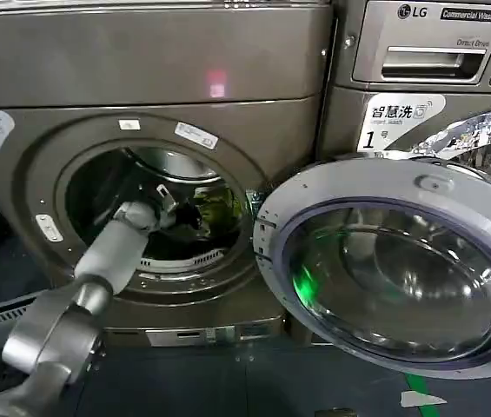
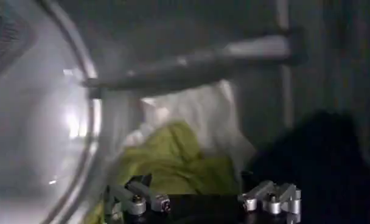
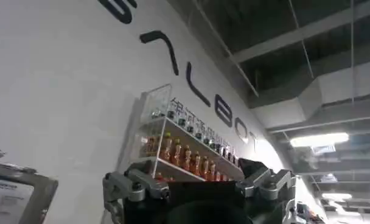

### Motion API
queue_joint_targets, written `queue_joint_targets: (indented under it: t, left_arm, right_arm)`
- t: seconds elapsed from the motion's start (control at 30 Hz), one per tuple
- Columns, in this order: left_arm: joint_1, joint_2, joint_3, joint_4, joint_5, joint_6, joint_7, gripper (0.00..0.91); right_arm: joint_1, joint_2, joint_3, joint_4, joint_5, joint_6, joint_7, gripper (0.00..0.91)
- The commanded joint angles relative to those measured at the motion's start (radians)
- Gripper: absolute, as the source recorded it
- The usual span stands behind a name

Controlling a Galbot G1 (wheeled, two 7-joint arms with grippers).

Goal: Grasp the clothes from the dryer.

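The left gripper (image 2: 203, 198) is reaching deep inside the drum of the dryer (image 1: 28, 69), its fingers (image 2: 136, 201) spread wide apart with nothing between them. Just past those open fingertips, the clothes (image 2: 173, 161) are lying on the drum floor against the back wall: a yellow-green piece nearest the gripper, with a whitish piece bunched behind and above it. A grey drum paddle (image 2: 191, 61) is running across the wall above the bundle. In the head view the left gripper (image 1: 171, 213) is sitting within the round porthole, near its middle, and a patch of the yellow-green clothes (image 1: 219, 204) is showing just beyond it, toward the porthole's right edge. The left arm (image 1: 97, 274) is stretching from the lower left corner up through the opening. The dryer's door (image 1: 401, 269) is hanging fully open to the right, its glass facing the camera, in front of the neighbouring LG machine (image 1: 427, 43).

The right gripper (image 3: 200, 189) is pointing up and away from the machines, toward a white wall carrying a shelf of bottles (image 3: 185, 152); its fingers (image 3: 133, 185) are standing apart and holding nothing.
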Motion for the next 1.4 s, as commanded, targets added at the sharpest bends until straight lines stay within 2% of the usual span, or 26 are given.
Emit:
queue_joint_targets:
  t: [0.03,0.07,0.23,0.4,0.67,0.7,0.73,0.77,0.83,1.23,1.3,1.4]
  left_arm:
    - [-0.037,-0.002,0.100,0.028,0.345,-0.018,0.064,0.907]
    - [-0.040,-0.002,0.109,0.015,0.405,0.043,0.041,0.907]
    - [-0.051,-0.023,0.121,0.009,0.504,0.138,0.069,0.907]
    - [-0.044,-0.048,0.128,0.029,0.443,0.290,0.108,0.907]
    - [-0.045,-0.053,0.140,0.069,0.446,0.305,0.116,0.907]
    - [-0.046,-0.052,0.139,0.069,0.442,0.307,0.113,0.808]
    - [-0.047,-0.051,0.138,0.069,0.443,0.306,0.108,0.296]
    - [-0.047,-0.051,0.139,0.069,0.448,0.305,0.109,0.102]
    - [-0.047,-0.051,0.139,0.069,0.449,0.301,0.108,0.000]
    - [-0.039,-0.057,0.074,0.058,0.390,0.302,0.068,0.000]
    - [-0.035,-0.052,0.049,0.036,0.359,0.308,0.060,0.000]
    - [-0.026,-0.033,-0.025,-0.025,0.194,0.301,0.005,0.000]
  right_arm:
    - [-0.001,0.006,0.001,0.001,-0.002,0.000,-0.001,0.907]
    - [-0.001,0.006,0.001,0.001,-0.003,0.001,-0.001,0.907]
    - [-0.001,0.014,0.001,-0.001,-0.013,0.004,-0.003,0.907]
    - [0.002,0.015,-0.004,-0.004,-0.020,0.005,-0.005,0.907]
    - [0.013,0.016,-0.017,0.002,-0.021,0.006,-0.006,0.907]
    - [0.014,0.016,-0.019,0.002,-0.022,0.006,-0.006,0.907]
    - [0.015,0.017,-0.020,0.003,-0.022,0.006,-0.006,0.907]
    - [0.015,0.019,-0.021,0.004,-0.022,0.006,-0.006,0.907]
    - [0.016,0.021,-0.021,0.003,-0.023,0.006,-0.006,0.907]
    - [0.025,0.035,-0.029,0.003,-0.031,0.007,-0.007,0.907]
    - [0.024,0.035,-0.029,0.004,-0.032,0.008,-0.006,0.907]
    - [0.026,0.036,-0.031,0.005,-0.033,0.008,-0.006,0.907]
